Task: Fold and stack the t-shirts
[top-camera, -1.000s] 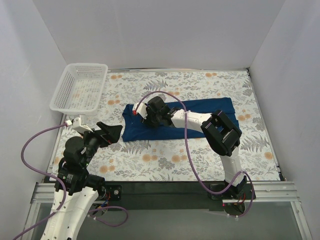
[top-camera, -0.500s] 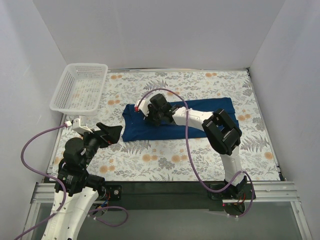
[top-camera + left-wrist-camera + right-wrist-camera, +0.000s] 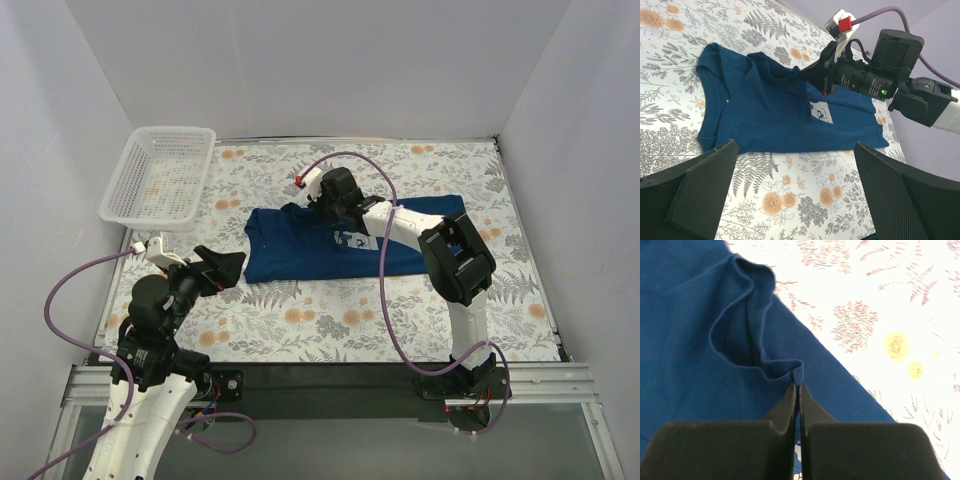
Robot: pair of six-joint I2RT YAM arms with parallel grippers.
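- t-shirt (image 3: 290, 255) flat on table (image 3: 330, 320), mid-table, long axis left-right, collar end at left.
- Chest print (image 3: 350, 240) near shirt's middle.
- basket (image 3: 172, 130) at far-left corner of table, behind and left of shirt, apart from it.
- right gripper (image 3: 797, 390) over shirt's far edge, tips at cloth fold, behind print.
- left gripper (image 3: 228, 266) just beside shirt's near-left corner, on its left.

The floral table (image 3: 330, 325) carries a navy t-shirt (image 3: 290, 255) and white basket (image 3: 160, 185).
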